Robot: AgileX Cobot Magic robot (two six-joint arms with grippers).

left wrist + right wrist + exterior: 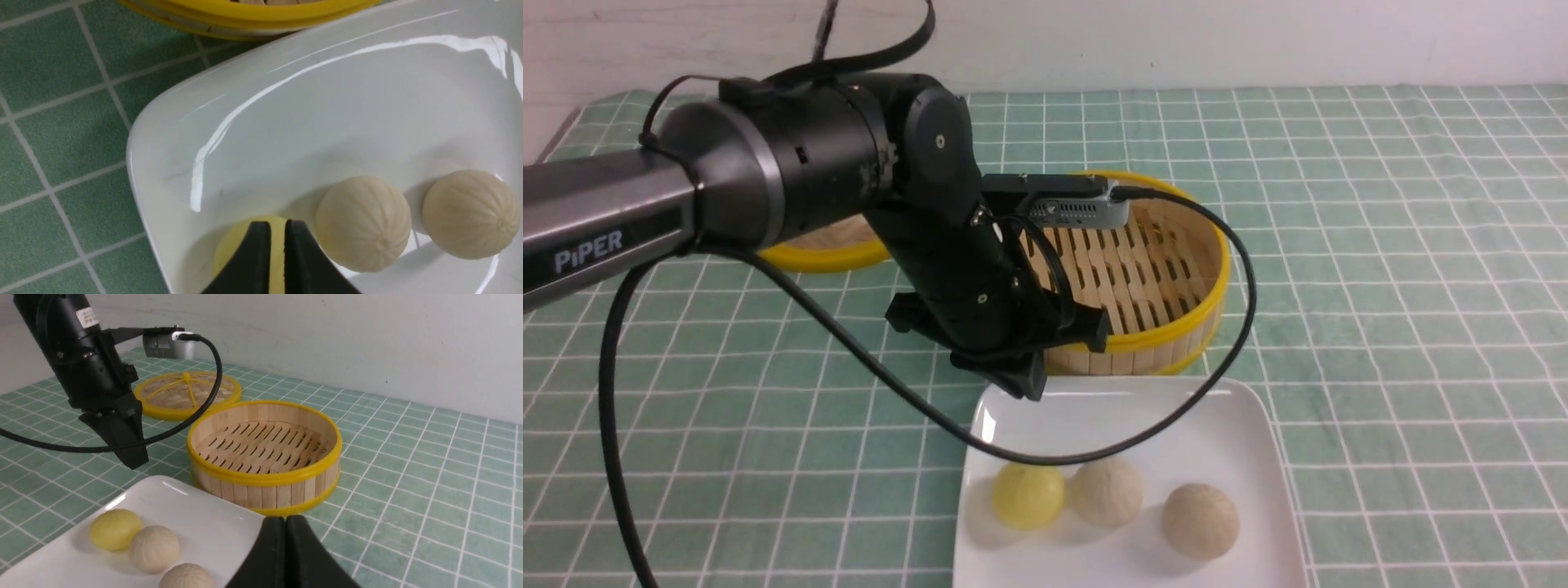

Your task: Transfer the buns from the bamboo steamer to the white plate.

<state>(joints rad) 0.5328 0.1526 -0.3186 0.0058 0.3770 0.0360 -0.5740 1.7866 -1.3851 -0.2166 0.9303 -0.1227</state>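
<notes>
Three buns lie in a row on the white plate [1143, 416]: the smooth yellow bun [1028, 495], a beige bun [1106, 492] beside it, and a second beige bun [1200, 520]. The bamboo steamer [1217, 278] behind the plate holds nothing on its slatted floor. My left gripper [1025, 384] hangs above the plate's far left corner, shut and empty, clear of the buns. In the left wrist view its fingertips [259, 228] frame the yellow bun [229, 253] close below. My right gripper [285, 522] is shut and empty near the plate's right edge [196, 514].
The steamer's flat woven lid [825, 253] with yellow rim lies at the back left, partly behind my left arm. The left arm's black cable [1094, 453] loops low over the plate. A green checked cloth [1405, 327] covers the table, with a white wall behind.
</notes>
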